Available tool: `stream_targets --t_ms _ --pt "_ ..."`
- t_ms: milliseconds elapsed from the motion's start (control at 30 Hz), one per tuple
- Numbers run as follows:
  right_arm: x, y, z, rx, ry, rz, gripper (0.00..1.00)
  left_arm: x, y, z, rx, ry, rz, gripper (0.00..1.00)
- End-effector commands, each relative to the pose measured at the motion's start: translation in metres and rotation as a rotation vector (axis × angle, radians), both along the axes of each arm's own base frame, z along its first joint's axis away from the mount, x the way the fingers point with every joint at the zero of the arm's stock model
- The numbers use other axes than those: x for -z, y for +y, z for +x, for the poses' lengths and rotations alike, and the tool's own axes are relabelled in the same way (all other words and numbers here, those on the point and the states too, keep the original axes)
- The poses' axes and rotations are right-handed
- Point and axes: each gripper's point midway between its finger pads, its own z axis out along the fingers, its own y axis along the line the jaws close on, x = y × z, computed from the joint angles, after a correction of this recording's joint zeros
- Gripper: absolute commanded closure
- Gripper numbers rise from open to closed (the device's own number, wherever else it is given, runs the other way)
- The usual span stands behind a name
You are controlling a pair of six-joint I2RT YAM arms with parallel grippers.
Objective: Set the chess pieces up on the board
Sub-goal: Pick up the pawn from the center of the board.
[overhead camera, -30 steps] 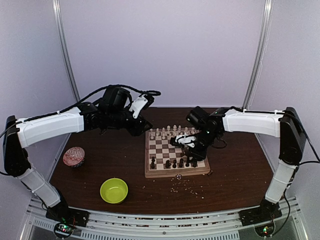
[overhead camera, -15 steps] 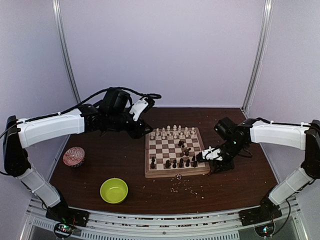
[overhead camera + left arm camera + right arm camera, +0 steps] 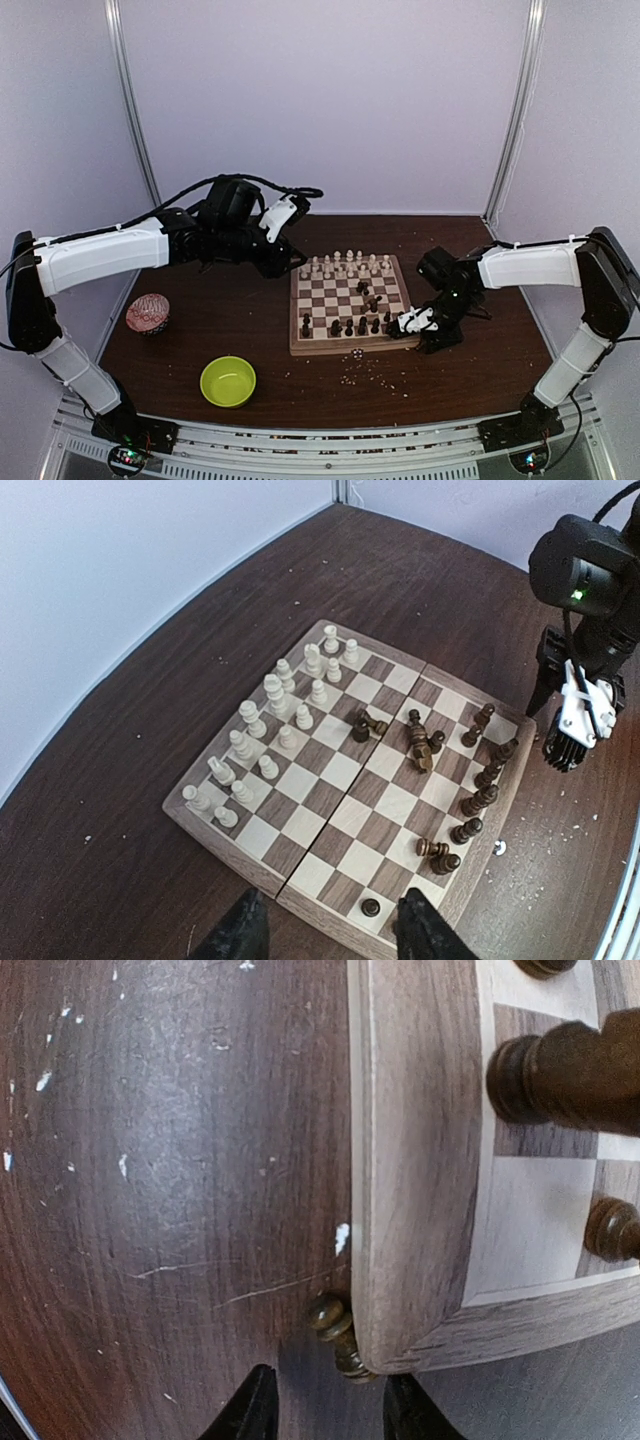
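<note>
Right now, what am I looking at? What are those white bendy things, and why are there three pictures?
Those are two robot arms setting up chess. The wide picture looks down from above; the other two come from cameras on the arms' wrists. On the table sit the board, with pale pieces standing at its far side and dark pieces, some tipped over, plus a green bowl, a pink patterned round thing and pale crumbs. Each arm ends in a pincer. The left pincer hangs open beside the board, holding nothing. The right pincer is open too, right over a stray dark piece lying on the table against the board's corner.
</note>
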Motion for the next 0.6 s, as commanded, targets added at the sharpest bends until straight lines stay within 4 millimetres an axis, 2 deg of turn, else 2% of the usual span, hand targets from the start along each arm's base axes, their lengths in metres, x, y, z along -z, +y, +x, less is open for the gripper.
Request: stream_targets --t_ms 0,267,567 --pt "-0.001 0.007 0.013 -0.003 -0.039 0.004 0.62 -0.01 -0.007 0.001 0.016 -0.027 -0.042 0.53" --pt "0.012 0.004 0.01 -0.005 -0.013 -0.023 0.66 -0.008 -0.008 0.001 0.018 -0.02 -0.046 0.53" --pt "0.013 0.002 0.002 -0.005 -0.005 -0.043 0.73 -0.009 -0.01 -0.001 0.027 -0.017 -0.057 0.53"
